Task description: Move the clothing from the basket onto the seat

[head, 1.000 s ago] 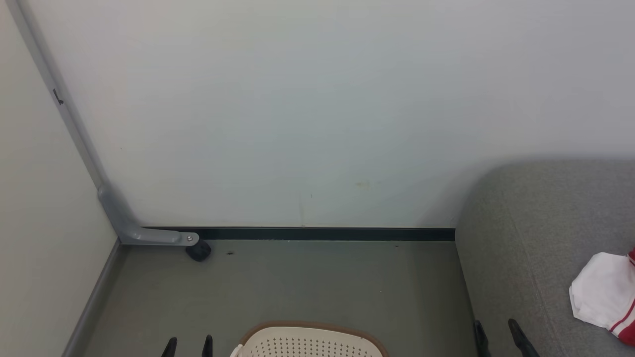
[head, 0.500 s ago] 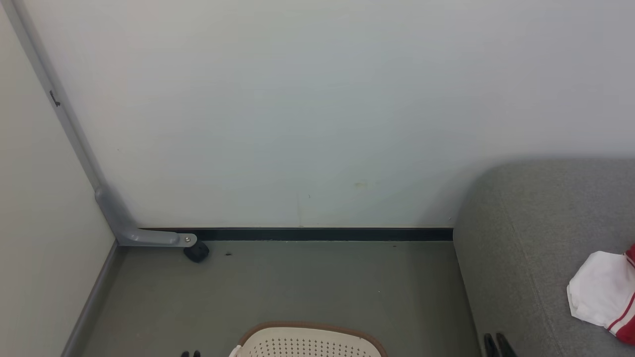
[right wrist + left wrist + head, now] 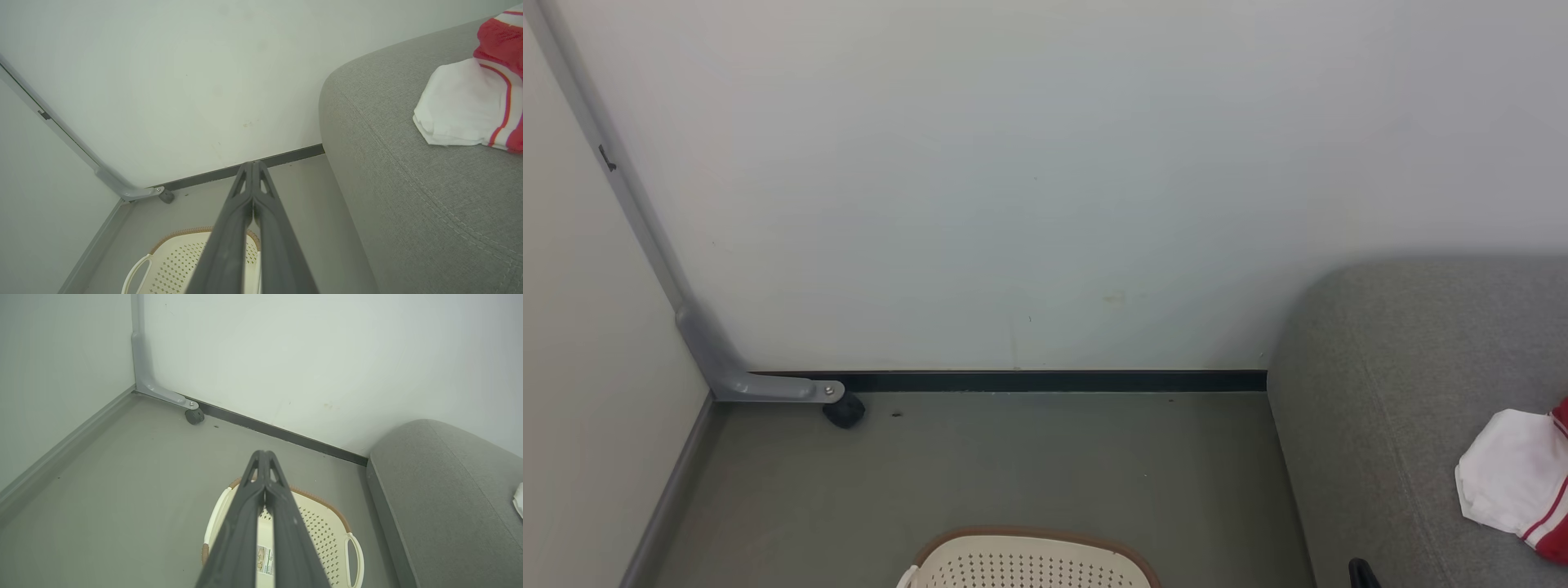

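Observation:
The cream basket (image 3: 1029, 559) with its brown rim stands on the floor at the bottom middle of the head view. In the left wrist view the basket (image 3: 327, 535) shows its perforated wall and a paper label inside. Red-and-white clothing (image 3: 1515, 482) lies on the grey seat (image 3: 1388, 392) at the right; in the right wrist view this clothing (image 3: 466, 102) rests on the seat (image 3: 408, 183). My left gripper (image 3: 264, 455) is shut above the basket, holding nothing. My right gripper (image 3: 252, 165) is shut and empty, over the floor beside the seat's edge; its tip (image 3: 1360, 574) shows low in the head view.
White walls meet in a corner at the left. A grey metal bracket (image 3: 760, 384) with a black caster (image 3: 845, 411) stands there, and a dark baseboard (image 3: 1054, 380) runs along the back wall. Grey floor (image 3: 980, 465) lies between the wall, basket and seat.
Both grippers have gone from open to shut and sunk toward the bottom edge of the head view; the left one has dropped out of it. The head camera shifted slightly.

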Robot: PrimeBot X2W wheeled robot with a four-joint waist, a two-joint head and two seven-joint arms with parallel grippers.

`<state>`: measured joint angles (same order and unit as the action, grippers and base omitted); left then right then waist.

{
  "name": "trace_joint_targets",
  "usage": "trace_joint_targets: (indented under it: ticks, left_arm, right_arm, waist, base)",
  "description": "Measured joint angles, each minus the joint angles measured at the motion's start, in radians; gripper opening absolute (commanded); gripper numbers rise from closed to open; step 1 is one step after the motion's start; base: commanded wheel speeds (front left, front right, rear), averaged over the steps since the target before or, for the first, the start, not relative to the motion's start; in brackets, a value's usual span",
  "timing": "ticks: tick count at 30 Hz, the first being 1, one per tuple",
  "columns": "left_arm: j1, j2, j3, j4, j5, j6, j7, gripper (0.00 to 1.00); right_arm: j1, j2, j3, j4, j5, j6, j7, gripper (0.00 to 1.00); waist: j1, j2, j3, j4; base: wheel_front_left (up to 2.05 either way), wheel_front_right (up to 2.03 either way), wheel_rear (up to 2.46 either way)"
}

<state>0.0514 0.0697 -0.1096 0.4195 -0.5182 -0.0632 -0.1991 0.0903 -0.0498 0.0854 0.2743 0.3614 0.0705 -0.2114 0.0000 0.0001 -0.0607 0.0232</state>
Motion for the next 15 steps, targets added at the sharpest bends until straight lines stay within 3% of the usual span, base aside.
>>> trace_joint_targets:
  ticks: [15]
  left_arm:
    - [-0.012,-0.006,0.037,-0.012,-0.197,-0.009,0.061,0.0]
  right_arm:
    - [-0.026,0.002,-0.042,0.009,0.244,0.009,0.069,0.0]
  waist:
    - [0.0001,0.0,0.011,-0.004]
  base:
    - [0.0,0.0,0.0]
